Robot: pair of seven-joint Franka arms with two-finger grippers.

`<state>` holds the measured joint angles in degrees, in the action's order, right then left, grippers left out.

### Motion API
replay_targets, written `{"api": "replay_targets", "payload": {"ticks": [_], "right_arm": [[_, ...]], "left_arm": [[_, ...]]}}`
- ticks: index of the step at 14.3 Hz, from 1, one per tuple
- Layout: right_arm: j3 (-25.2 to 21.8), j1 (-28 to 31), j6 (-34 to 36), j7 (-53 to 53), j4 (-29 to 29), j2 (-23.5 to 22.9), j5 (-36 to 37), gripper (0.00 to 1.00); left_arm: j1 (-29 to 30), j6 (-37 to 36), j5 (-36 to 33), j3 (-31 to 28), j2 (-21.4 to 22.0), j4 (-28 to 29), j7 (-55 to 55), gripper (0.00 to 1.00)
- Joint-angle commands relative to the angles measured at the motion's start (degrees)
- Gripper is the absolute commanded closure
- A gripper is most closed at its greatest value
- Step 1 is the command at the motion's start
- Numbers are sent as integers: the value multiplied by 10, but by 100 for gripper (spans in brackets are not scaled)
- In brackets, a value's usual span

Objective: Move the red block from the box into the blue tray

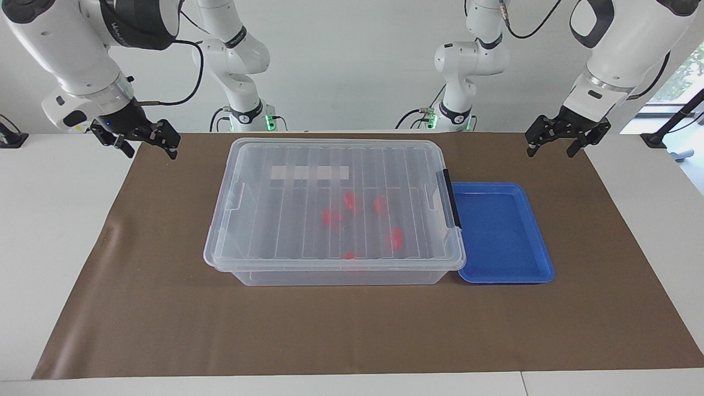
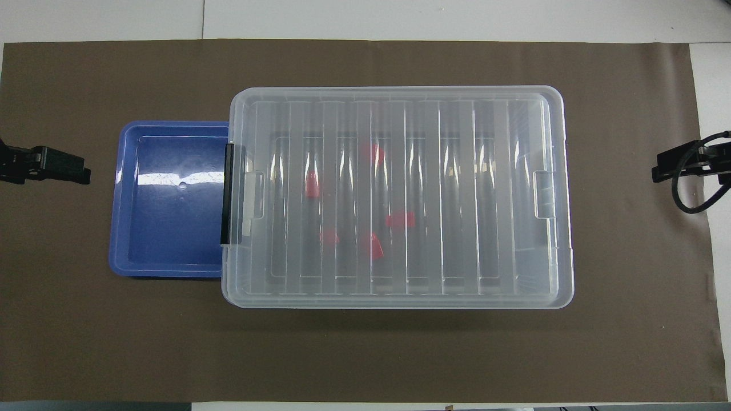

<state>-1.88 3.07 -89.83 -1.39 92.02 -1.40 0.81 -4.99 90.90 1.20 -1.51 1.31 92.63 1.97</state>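
Table: white table (image 1: pixel 55 231), its middle covered by a brown paper mat (image 1: pixel 352 324).
On the mat: clear lidded box (image 1: pixel 308 159) at the centre; blue tray (image 1: pixel 542 242) just beside it, toward the left arm's end, its rim tucked under the box's lid edge.
Bare table: white margins showing at both ends.

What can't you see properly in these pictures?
- The red blocks in the box: both views show only smudgy red patches through the ribbed lid, so their exact shapes are unclear.
- The blue tray: in the overhead view the box's lid covers its edge nearest the box.
- The left tool and right tool: the overhead view's side edges cut them off.
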Motion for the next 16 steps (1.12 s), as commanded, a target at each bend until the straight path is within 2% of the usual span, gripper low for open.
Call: {"api": "replay_targets", "payload": {"ticks": [1, 3, 9, 13, 16], "right_arm": [[7, 1, -70, 5, 84, 44, -9, 0], [31, -2, -93, 37, 90, 40, -9, 0], [41, -13, -147, 61, 110, 8, -9, 0], [61, -16, -174, 93, 108, -20, -9, 0], [79, -15, -192, 109, 121, -25, -9, 0]], "left_arm": [[-3, -9, 7, -7, 3, 1, 7, 0], [-3, -9, 7, -7, 3, 1, 6, 0], [-3, -9, 7, -7, 3, 1, 7, 0], [-3, -10, 7, -7, 3, 1, 6, 0], [-3, -9, 7, -7, 3, 1, 7, 0]]}}
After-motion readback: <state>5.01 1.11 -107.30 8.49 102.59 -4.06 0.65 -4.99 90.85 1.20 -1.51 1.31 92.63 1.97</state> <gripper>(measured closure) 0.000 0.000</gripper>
